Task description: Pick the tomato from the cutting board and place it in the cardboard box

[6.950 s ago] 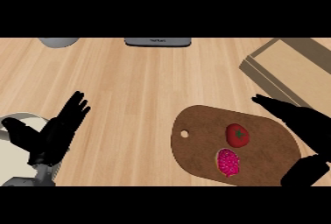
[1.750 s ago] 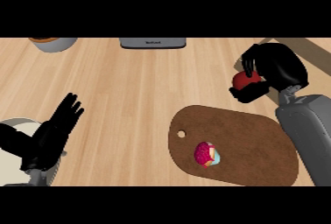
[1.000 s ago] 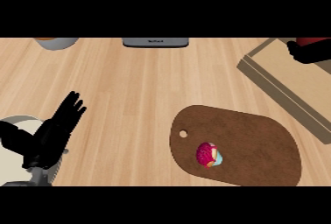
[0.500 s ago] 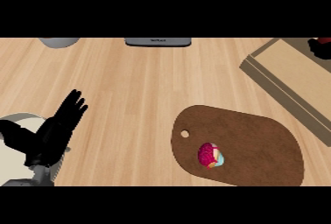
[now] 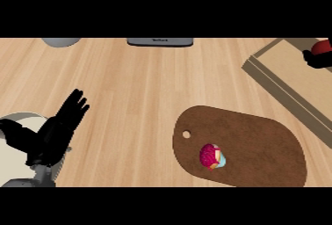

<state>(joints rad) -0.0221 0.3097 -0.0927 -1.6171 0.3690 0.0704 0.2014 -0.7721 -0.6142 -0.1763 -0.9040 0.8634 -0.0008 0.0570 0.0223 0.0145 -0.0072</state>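
Tomato at 2 o'clock, over cardboard box, touching right hand (cut by edge, grasp cannot be told), left hand at 8 o'clock, fingers straight, released, cutting board at 5 o'clock

The counter is pale wood with fine straight grain and a matt finish. The cutting board is darker brown wood, smooth and dull, and the cardboard box is flat tan card without shine. The left hand looks like matt black plastic.
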